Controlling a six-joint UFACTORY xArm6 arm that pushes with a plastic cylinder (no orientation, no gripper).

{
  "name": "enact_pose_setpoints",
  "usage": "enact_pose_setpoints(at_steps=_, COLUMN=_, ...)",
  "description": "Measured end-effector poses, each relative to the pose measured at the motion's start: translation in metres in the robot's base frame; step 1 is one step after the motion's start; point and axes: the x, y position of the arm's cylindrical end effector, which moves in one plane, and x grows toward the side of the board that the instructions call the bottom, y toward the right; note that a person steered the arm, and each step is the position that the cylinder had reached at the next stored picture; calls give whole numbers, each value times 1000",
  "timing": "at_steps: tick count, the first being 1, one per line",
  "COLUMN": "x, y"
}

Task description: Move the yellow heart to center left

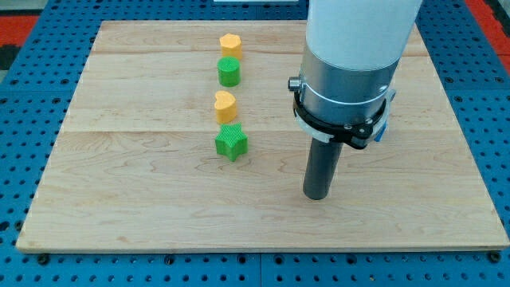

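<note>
Figure: single camera view of a wooden tabletop [119,207] carrying four blocks in a column left of centre. From the top edge downward: a yellow hexagon-like block [230,45], a green cylinder [229,72], the yellow heart [225,105], and a green star [231,143]. The heart is sitting between cylinder and star, close to both, almost touching the star.

The arm is carrying no jaws at all; it is ending in a plain dark rod that is gripping nothing. My tip [317,196] is resting on the board right of centre, toward the bottom edge, well apart from every block.

Step in hand, as judged: approaching the heart's right side. Doing it well is likely meaning bringing the tip level with the heart, entering between the cylinder and star without clipping either, then pushing straight toward the left edge; an off-centre contact is risking spinning the heart into a neighbour.

Open room: the board left of the column is lying bare to the left edge, giving a free path.
</note>
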Motion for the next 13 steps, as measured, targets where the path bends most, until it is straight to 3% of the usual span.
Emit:
enact_pose_setpoints(at_steps=2, x=-17, y=-6)
enact_pose_setpoints(at_steps=3, x=-84, y=-27)
enact_pose_setpoints(at_steps=4, x=-130, y=-61)
enact_pose_setpoints(at_steps=5, x=-140, y=-149)
enact_pose_setpoints(at_steps=6, x=-148, y=-142)
enact_pose_setpoints(at_steps=7, x=-177, y=-198)
enact_pose_setpoints(at_steps=8, x=-176, y=-248)
enact_pose_setpoints(at_steps=9, x=-218, y=-268)
enact_pose_setpoints(at_steps=10, x=-174, y=-283)
enact_pose_setpoints(at_steps=11, x=-129, y=-222)
enact_pose_setpoints(at_steps=12, x=-136, y=-263)
enact_pose_setpoints(at_steps=13, x=-180, y=-304)
